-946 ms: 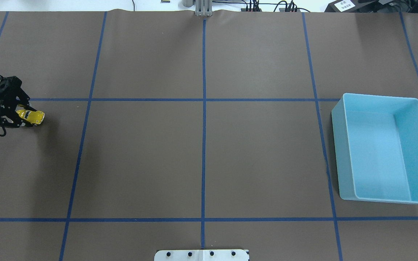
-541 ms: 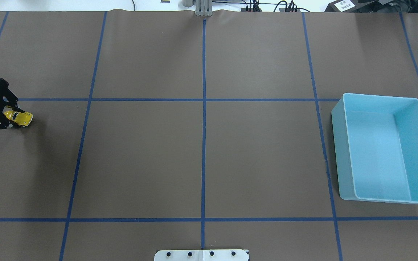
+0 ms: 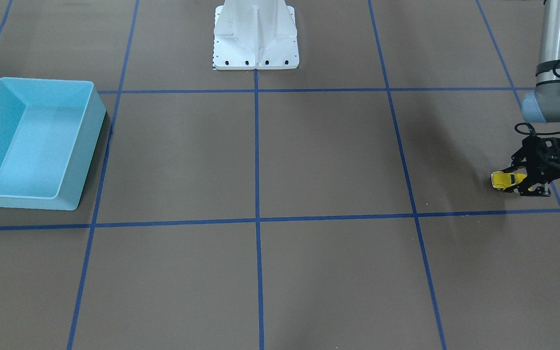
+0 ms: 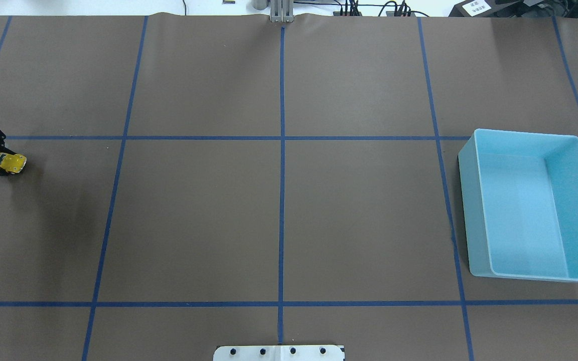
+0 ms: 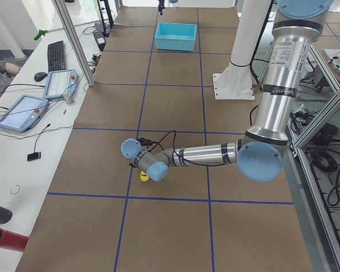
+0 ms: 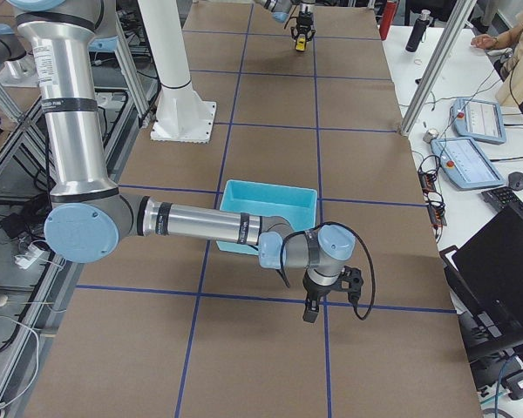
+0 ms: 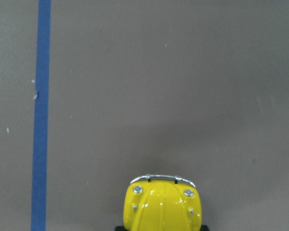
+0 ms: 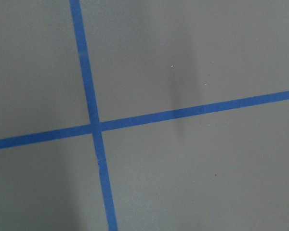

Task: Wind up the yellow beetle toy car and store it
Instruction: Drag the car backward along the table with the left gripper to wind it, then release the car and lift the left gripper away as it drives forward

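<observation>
At the table's (image 4: 193,215) left end, left pincer (image 3: 517,182) clamps the yellow beetle toy car (image 3: 505,179); right pincer (image 6: 309,312), open and empty

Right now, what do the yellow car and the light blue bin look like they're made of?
Yellow car: glossy painted shell with sharp highlights and a chrome-look bumper. It could be die-cast metal or hard plastic; the look leaves that open.
Light blue bin: probably moulded plastic, going by the uniform colour, smooth satin walls and rounded corners.

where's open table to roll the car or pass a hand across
Every grid square between the light blue bin and the left hand gripping the yellow beetle toy car is bare. Crowded only at that hand's table edge.
</observation>
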Motion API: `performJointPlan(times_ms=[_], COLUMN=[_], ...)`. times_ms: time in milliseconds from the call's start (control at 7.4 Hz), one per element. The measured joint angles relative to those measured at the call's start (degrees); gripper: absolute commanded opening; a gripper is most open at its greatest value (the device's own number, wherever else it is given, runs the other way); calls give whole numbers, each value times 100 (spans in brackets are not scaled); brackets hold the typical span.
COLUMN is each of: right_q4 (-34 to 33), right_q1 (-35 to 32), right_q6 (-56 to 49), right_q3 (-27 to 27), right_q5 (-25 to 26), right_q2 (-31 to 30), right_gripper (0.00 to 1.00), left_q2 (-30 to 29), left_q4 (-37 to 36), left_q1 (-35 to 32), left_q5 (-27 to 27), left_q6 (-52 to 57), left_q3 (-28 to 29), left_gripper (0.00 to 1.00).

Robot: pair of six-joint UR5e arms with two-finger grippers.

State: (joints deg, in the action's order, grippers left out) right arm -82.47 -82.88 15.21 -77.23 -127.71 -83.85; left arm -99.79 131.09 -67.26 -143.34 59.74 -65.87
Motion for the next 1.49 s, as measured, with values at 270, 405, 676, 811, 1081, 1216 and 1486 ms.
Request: performJointPlan(times_ms=[270, 405, 676, 811, 1081, 1216, 1486], right_q4=[1, -2, -5, -6, -5, -4, 2], right_q1=[0, 0, 0, 0, 0, 0, 0], right_q6=[0, 0, 0, 0, 0, 0, 0], right_q3=[-2, -2, -8, -9, -11, -11, -11], right_q5=[0, 0, 0, -2, -8, -8, -9], right_q2=[15, 25, 49, 56, 61, 61, 61], right_gripper=[100, 100, 100, 100, 100, 100, 100], left_q2=[11, 17, 26, 65, 172, 188, 195], left_q4=[-2, -4, -1, 22, 147, 181, 197], left_q1=[-189, -265, -381, -441, -519, -545, -575], left_q5=[-72, -83, -90, -125, -218, -231, -243], left_q6=[367, 483, 647, 674, 680, 682, 687], left_q3=[264, 340, 461, 505, 541, 545, 548], left_gripper=[0, 24, 100, 100, 100, 100, 100])
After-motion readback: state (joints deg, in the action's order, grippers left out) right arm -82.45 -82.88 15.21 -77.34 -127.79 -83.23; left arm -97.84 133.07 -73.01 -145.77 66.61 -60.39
